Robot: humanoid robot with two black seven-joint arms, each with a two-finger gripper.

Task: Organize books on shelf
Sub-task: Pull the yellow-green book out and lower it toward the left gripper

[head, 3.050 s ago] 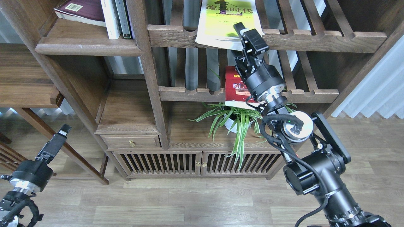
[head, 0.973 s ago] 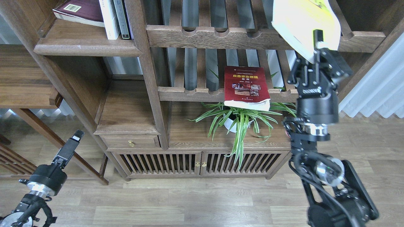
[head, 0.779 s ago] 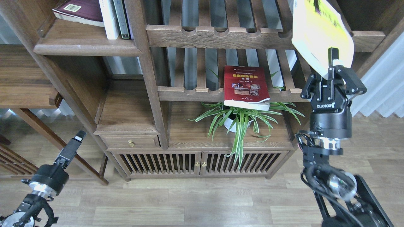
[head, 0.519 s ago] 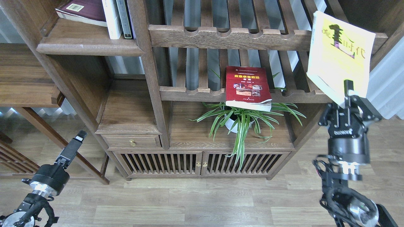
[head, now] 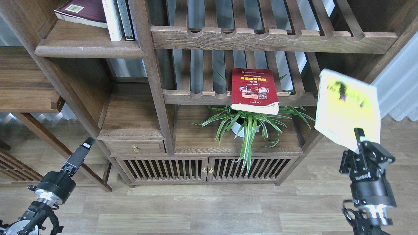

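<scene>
One maroon book (head: 83,12) lies on the shelf (head: 88,49), right gripper (head: 359,143) grasps the yellow-green book (head: 347,109), red book (head: 254,88) waits, left gripper (head: 85,147) state unclear.

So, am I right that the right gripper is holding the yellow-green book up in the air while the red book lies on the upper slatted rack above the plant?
Not quite: the head view shows the red book lying on the lower slatted rack, just above the plant. The right gripper does hold the yellow-green book up in the air.
</scene>
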